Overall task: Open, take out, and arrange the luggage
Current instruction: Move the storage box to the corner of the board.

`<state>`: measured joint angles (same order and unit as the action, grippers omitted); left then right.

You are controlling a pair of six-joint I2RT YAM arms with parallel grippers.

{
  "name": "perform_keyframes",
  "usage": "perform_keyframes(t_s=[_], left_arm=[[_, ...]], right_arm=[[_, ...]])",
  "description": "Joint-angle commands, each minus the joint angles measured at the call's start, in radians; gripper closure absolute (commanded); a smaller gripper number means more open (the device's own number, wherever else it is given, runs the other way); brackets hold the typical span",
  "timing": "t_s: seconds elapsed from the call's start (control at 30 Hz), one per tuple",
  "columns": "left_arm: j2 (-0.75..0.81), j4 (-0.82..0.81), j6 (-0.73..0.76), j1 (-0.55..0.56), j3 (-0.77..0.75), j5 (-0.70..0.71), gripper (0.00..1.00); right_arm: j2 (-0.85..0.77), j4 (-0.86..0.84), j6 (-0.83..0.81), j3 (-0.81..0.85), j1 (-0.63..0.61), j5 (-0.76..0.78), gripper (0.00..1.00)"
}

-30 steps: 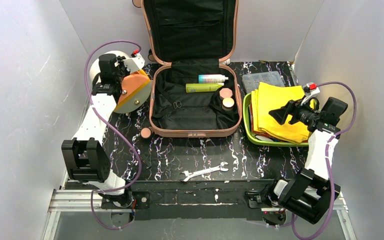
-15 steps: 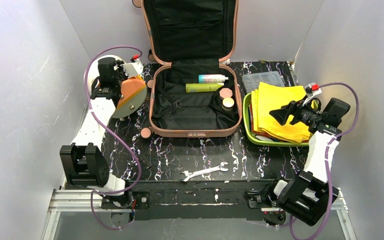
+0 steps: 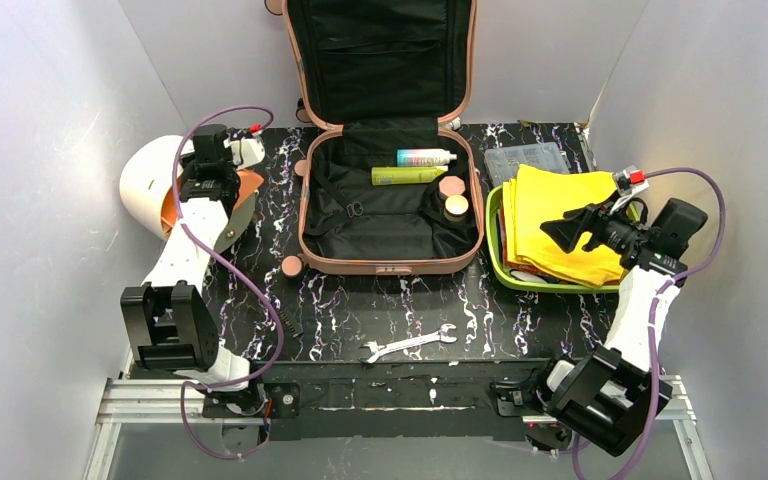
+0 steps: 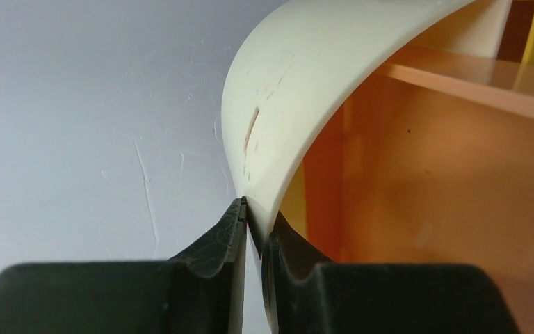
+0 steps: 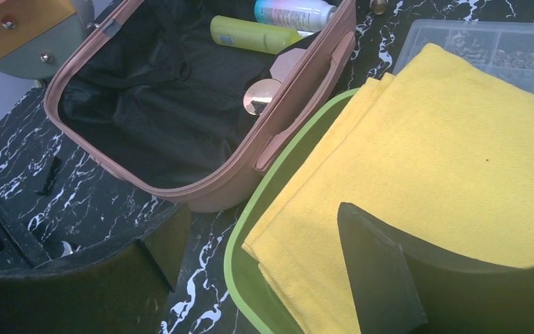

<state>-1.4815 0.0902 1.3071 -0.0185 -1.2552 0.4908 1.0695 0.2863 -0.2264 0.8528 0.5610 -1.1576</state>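
Salmon-pink hard-shell suitcase (image 3: pixel 380 225) lies open at the back centre of the black marbled table (image 3: pixel 340 310), hinge far, front edge toward the arms, lid upright (base looks near-square from above). Left gripper (image 4: pixel 254 223) pinches the rim of the cream-and-orange drum-shaped box (image 4: pixel 299 90); right gripper (image 3: pixel 552 230) hangs spread wide over the yellow folded cloth (image 3: pixel 550 195).

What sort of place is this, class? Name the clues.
Likely a robot lab booth: white walls box in a marbled table, and the left arm and right arm are mounted at its near edge.

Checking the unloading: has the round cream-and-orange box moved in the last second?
Yes. The round box, pinched in the left gripper, swung left, away from the luggage.
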Motion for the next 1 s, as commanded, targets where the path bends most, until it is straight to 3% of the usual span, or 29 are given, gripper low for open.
perform_keyframes(t_s=[0.0, 0.23, 0.4, 0.83, 0.97], left_arm=[[0.000, 0.079, -0.034, 0.047, -0.048, 0.142, 1.00], [-0.029, 0.260, -0.134, 0.136, -0.092, 0.174, 1.00], [-0.089, 0.297, -0.162, 0.151, -0.115, 0.183, 0.97], [-0.181, 0.425, -0.317, 0.164, -0.208, 0.101, 0.63], [-0.164, 0.478, -0.380, 0.196, -0.236, 0.039, 0.43]], right_arm=[[-0.026, -0.002, 0.009, 0.008, 0.013, -0.048, 0.13], [-0.041, 0.010, 0.006, 0.011, 0.030, -0.072, 0.13], [-0.048, 0.020, 0.001, 0.011, 0.050, -0.094, 0.13], [-0.049, 0.036, -0.004, 0.013, 0.063, -0.114, 0.12], [-0.046, 0.037, -0.004, 0.017, 0.063, -0.114, 0.12]])
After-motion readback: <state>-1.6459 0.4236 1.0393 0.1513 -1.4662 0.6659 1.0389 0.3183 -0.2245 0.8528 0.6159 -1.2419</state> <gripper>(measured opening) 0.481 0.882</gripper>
